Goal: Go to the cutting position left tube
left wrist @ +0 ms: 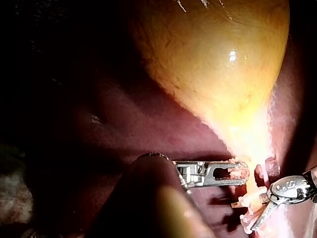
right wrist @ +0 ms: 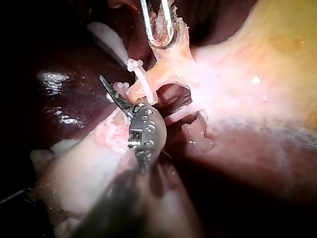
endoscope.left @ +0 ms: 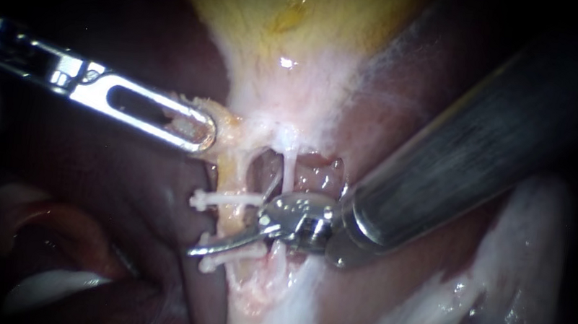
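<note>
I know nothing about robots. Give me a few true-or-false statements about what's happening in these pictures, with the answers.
1. The left instrument grips pale tissue beside the yellow gallbladder. True.
2. The right instrument has its tip at the tube. True.
3. The tube carries no clips. False: two white clips sit across it.
4. In the endoscope view, the right instrument enters from the lower left. False: its shaft comes in from the upper right.

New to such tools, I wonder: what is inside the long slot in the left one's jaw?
Near the slot's tip, a bit of yellowish tissue held by my left instrument shows through; the rest looks dark. The other jaw, behind, is hidden.
</note>
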Robot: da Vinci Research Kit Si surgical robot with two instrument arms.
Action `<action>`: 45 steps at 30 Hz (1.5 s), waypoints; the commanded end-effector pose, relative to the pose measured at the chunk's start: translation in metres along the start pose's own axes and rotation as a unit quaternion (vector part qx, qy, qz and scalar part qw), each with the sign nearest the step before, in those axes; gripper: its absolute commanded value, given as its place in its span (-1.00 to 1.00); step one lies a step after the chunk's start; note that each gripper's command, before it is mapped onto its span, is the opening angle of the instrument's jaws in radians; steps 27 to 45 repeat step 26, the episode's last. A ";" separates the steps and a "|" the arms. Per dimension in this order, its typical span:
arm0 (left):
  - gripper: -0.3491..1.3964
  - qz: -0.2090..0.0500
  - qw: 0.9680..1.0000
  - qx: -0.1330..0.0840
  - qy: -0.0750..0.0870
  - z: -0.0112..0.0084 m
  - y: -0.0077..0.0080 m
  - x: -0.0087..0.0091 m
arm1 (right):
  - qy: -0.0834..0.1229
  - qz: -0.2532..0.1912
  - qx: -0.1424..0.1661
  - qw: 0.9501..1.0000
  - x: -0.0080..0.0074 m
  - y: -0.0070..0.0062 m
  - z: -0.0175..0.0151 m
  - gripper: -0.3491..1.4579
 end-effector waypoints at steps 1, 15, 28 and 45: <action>-1.00 0.000 1.000 0.001 0.000 0.0000 0.0000 -0.0001 | 0.003 0.002 0.000 1.000 0.0001 0.0001 0.0001 0.84; -1.00 0.000 1.000 0.000 -0.001 0.0003 0.0002 -0.0002 | 0.014 0.006 0.001 1.000 0.0006 0.0008 0.0008 0.84; -1.00 0.000 1.000 0.000 -0.001 0.0004 0.0002 -0.0001 | 0.014 0.006 0.001 1.000 0.0006 0.0007 0.0007 0.84; -1.00 0.000 1.000 0.000 -0.001 0.0004 0.0002 -0.0001 | 0.014 0.006 0.001 1.000 0.0006 0.0007 0.0007 0.84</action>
